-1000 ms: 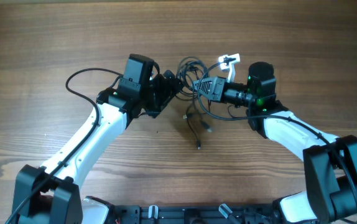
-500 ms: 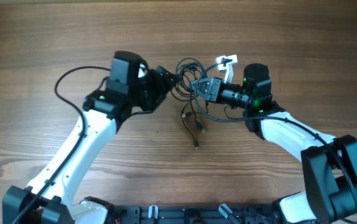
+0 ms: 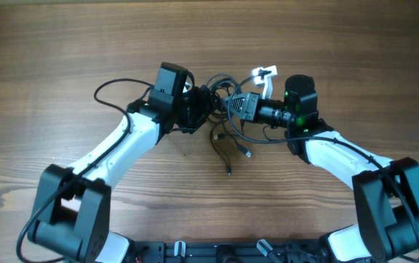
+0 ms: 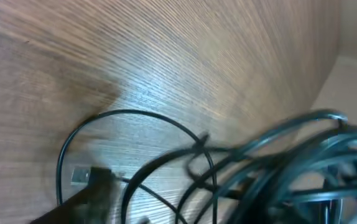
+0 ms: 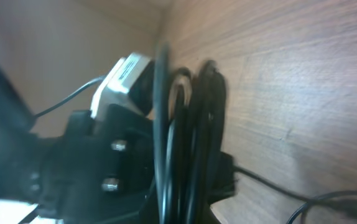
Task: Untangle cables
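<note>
The cables [image 3: 222,80] sit bunched near the middle of the table [image 3: 63,44], a little toward its far edge, with the two arms meeting over them. The right gripper [image 3: 231,106] has its jaws pressed together on strands of the knot. Its wrist view shows dark cords stacked right in front of it. The left gripper [image 3: 204,102] is pushed in against the bunch from the other side, and its jaws are partly open at the tangle, but I cannot tell whether they are moving. A few loose ends [image 3: 228,155] trail toward the near edge. A small white piece [image 3: 265,71] is fixed to the right gripper.
</note>
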Controlling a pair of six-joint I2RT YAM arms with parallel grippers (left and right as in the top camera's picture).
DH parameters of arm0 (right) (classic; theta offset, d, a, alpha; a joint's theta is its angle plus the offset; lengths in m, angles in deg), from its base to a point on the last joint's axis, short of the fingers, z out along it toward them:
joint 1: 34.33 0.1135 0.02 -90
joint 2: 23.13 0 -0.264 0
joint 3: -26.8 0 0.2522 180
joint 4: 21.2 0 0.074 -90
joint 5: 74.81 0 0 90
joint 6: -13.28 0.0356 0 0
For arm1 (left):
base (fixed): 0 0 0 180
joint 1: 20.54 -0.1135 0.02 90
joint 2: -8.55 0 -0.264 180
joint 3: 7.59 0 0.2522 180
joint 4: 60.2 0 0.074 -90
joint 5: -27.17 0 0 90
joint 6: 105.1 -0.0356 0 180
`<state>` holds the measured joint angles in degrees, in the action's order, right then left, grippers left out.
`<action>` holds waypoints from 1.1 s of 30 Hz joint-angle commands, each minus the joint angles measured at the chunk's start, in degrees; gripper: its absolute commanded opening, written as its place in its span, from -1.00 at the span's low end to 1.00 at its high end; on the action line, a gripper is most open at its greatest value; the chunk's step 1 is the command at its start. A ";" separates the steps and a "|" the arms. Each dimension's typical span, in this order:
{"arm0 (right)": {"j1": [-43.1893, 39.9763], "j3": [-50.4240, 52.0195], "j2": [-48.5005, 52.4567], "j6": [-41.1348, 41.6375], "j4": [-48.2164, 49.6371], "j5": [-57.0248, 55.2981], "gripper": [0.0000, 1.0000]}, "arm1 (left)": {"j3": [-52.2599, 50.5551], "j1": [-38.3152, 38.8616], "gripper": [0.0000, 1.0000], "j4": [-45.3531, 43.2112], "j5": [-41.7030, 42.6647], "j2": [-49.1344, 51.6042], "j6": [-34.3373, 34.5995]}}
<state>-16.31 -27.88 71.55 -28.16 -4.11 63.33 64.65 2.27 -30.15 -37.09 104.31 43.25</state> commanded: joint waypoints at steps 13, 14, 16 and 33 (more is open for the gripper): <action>-5.27 -0.33 -0.02 -15.54 -8.92 3.34 0.99 | 0.26 -11.89 -0.92 14.19 -2.45 -9.38 -36.63; -5.25 -0.35 -0.55 -17.11 -8.83 4.11 0.99 | 0.26 -12.09 -0.92 14.43 -2.49 -10.67 -37.42; -5.22 -0.35 -3.15 -19.34 -8.90 4.92 0.99 | 0.26 -12.07 -0.92 14.56 -5.35 -13.25 -37.24; 20.44 -0.33 -7.61 -36.20 -4.35 -30.77 0.99 | 0.26 -7.30 -0.92 17.62 -18.36 -21.20 -6.64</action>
<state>3.34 -27.71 61.91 -61.75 -9.11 36.71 64.91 -7.72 -12.29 -55.12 84.71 34.27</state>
